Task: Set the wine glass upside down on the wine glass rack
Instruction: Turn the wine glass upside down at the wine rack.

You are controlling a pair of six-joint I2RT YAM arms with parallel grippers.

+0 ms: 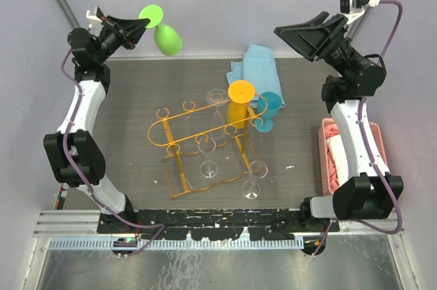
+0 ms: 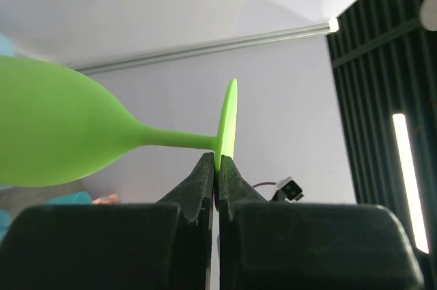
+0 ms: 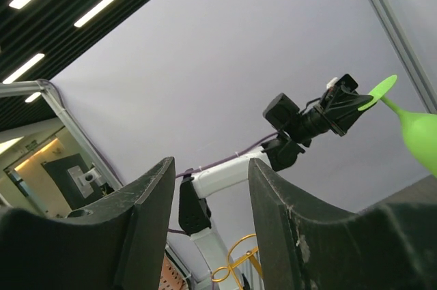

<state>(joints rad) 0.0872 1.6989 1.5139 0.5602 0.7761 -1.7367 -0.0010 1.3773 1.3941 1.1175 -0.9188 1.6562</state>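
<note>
1. A dark grey table (image 1: 136,99) carries the whole scene.
2. The white-and-black left arm (image 1: 82,106) rises towards the far-left corner. The matching right arm (image 1: 351,133) rises at the far right.
3. The orange-gold wire wine glass rack (image 1: 179,123) stands mid-table, and its oval top rail carries curled hook loops.
4. A pink plastic basket (image 1: 326,167) sits at the table's right edge, beside the right arm.
5. A light blue crumpled cloth (image 1: 256,65) lies behind the rack.
6. The left gripper (image 2: 217,164) is clenched on the rim of the foot of the lime-green wine glass (image 2: 68,133). The glass is held in the air above the far-left corner, stem sideways and well apart from the rack.
7. The right gripper (image 3: 212,164) has its jaws apart, with nothing between them.
8. An orange wine glass (image 1: 241,92) stands foot-up at the rack's right end, and a teal wine glass (image 1: 270,107) is just beside it.
9. Several clear wine glasses (image 1: 254,182) are in and near the rack.
</note>
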